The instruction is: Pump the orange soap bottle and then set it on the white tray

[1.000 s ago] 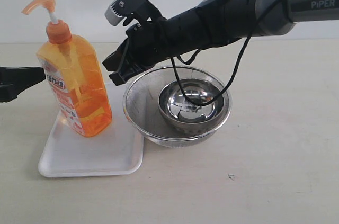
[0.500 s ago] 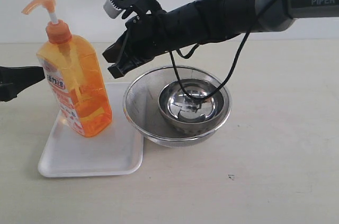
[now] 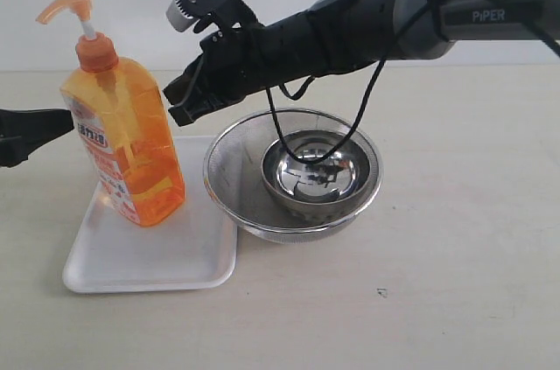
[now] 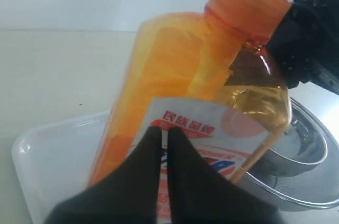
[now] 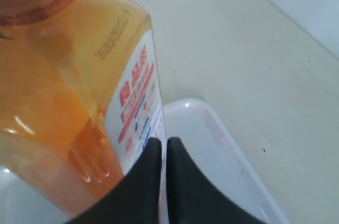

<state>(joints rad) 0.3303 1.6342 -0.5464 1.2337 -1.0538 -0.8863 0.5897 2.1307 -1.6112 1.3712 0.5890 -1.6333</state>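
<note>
Two black arms are working around a tall translucent orange soap bottle (image 3: 131,151). The bottle is standing upright on the left part of a flat rectangular white tray (image 3: 166,265) with rounded corners and a low rim. Its orange pump head (image 3: 66,3) is sitting raised on a white stem, with nothing pressing on it.

The left gripper (image 3: 68,121) is poking in from the left edge of the exterior view, level with the white-and-red label (image 3: 92,138). Its two dark fingers (image 4: 183,181) are lying together with only a thin seam between them, gripping nothing. Their tips are showing right at the label, but whether they are touching it I cannot tell.

The right gripper (image 3: 178,105) is reaching across the middle from the right and hanging just beside the bottle's shoulder, above the far edge of the tray. Its fingers (image 5: 183,181) are likewise pressing together and holding nothing. Whether they are touching the plastic or standing a sliver apart is not clear.

Just right of the tray, a large round steel bowl (image 3: 234,188) with a dull brushed wall is sitting on the beige tabletop (image 3: 455,256), its rim meeting the tray's right edge. A smaller polished steel bowl (image 3: 337,186) is resting inside it. A black cable (image 3: 363,125) is drooping from the right arm in front of the smaller bowl.
</note>
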